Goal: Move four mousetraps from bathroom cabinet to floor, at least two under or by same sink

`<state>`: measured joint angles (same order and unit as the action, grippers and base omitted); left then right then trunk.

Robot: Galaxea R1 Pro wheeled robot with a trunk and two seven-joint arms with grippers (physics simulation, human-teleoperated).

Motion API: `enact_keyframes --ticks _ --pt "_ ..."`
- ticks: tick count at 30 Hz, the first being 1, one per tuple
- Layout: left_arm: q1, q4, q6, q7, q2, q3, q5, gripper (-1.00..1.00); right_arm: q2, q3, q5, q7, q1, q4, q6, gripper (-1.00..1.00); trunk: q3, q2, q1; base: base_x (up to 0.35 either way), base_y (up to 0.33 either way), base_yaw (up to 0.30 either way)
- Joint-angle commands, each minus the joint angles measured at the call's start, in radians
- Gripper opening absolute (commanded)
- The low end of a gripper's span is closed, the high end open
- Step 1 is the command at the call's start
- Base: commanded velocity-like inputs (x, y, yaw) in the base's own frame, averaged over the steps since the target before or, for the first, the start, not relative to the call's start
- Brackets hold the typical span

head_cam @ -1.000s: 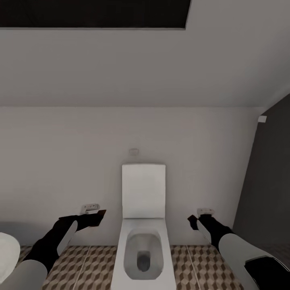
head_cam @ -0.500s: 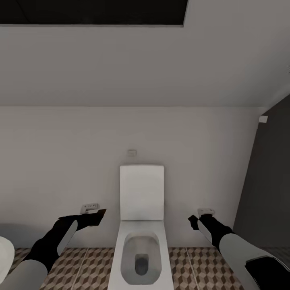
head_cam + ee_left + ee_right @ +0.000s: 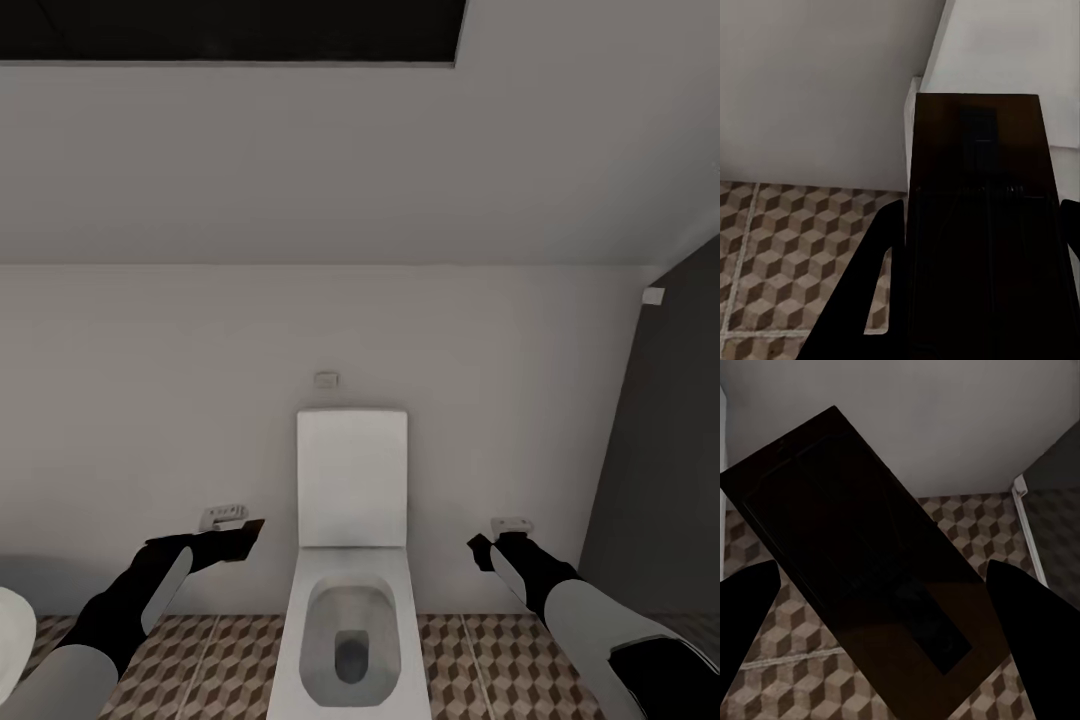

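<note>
a white toilet [image 3: 350, 580] stands against the pale grey wall [image 3: 150, 400], lid up, bowl open, straight ahead of the robot. to the toilet's left, the left hand [image 3: 240, 538] is held out level with the bottom of the lid, closed on a mousetrap [image 3: 246, 532], whose dark-brown board sticks out past the fingers toward the toilet. in the left wrist view that mousetrap [image 3: 979, 225] lies flat between the two black fingers [image 3: 870, 285], its far end overlapping the toilet's white side, with the bathroom floor [image 3: 787, 255] below.

to the toilet's right, the right hand [image 3: 482, 550] is at much the same height, gripping a second mousetrap [image 3: 855, 577]; in the right wrist view this board sits skewed between the fingers [image 3: 1035, 615], above cube-pattern tiles.

a small white plate [image 3: 326, 379] is fixed on the wall just above the toilet lid. a dark grey panel [image 3: 660, 450] closes off the space right of the toilet, close beside the right arm. a rounded white edge [image 3: 12, 625] shows far left of the toilet, by the left arm.
</note>
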<state>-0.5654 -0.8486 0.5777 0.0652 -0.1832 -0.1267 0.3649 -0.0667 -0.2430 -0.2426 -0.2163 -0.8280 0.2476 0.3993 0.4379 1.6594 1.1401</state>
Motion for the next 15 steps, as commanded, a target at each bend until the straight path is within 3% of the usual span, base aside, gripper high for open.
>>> enact_keyframes --ticks 1,15 --pt "-0.001 -0.001 0.004 -0.001 -0.001 -0.002 -0.001 -1.0 -0.001 -0.009 -0.011 -0.006 0.0 0.002 0.006 -1.0 0.001 0.001 0.0 0.0 0.0 0.0" --pt "-0.001 -0.006 0.003 -0.002 -0.001 -0.008 -0.01 -1.0 0.001 -0.009 -0.011 -0.005 0.0 0.002 0.008 -1.0 0.001 0.001 0.0 0.0 0.0 0.0"
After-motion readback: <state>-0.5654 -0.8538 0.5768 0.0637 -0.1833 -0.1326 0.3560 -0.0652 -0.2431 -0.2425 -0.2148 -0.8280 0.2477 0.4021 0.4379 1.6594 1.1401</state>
